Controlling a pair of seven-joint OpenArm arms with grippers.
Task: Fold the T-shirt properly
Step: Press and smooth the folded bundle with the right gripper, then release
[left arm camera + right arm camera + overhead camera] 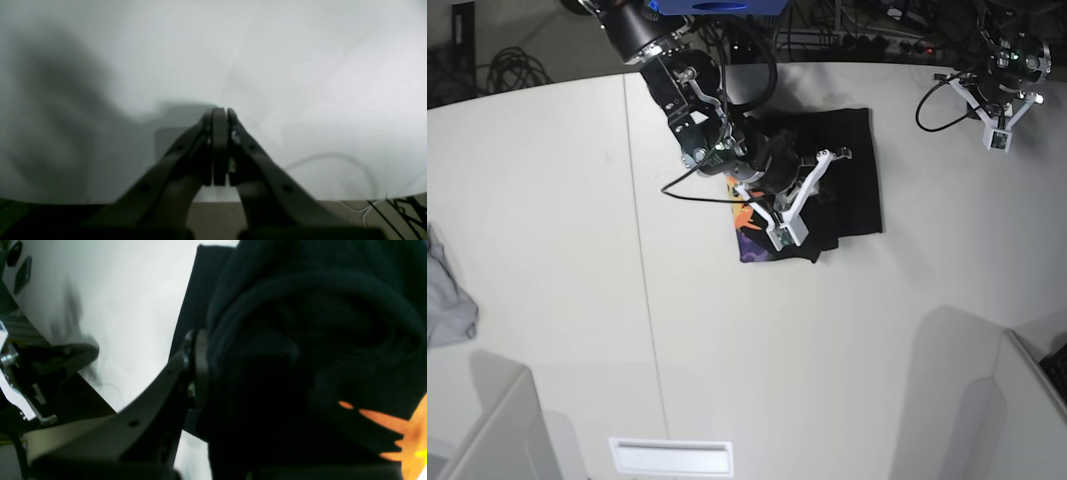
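The black T-shirt (847,175) lies partly folded at the far middle of the white table (757,350). Its orange and purple print (752,228) shows at the near left corner. My right gripper (834,156) hovers over the shirt, shut on a bunched fold of black fabric. In the right wrist view that fold (300,323) wraps around the gripper (210,353) and hides the far finger, and orange print (410,433) shows at the lower right. My left gripper (223,113) is shut on nothing, above bare table at the far right, away from the shirt.
A small light grey cloth (447,300) lies at the table's left edge. A black cable (697,192) trails from the right arm. The left arm (1007,85) hangs over the far right corner. Grey dividers (497,430) stand at both near corners, with a white slot (672,457) between them.
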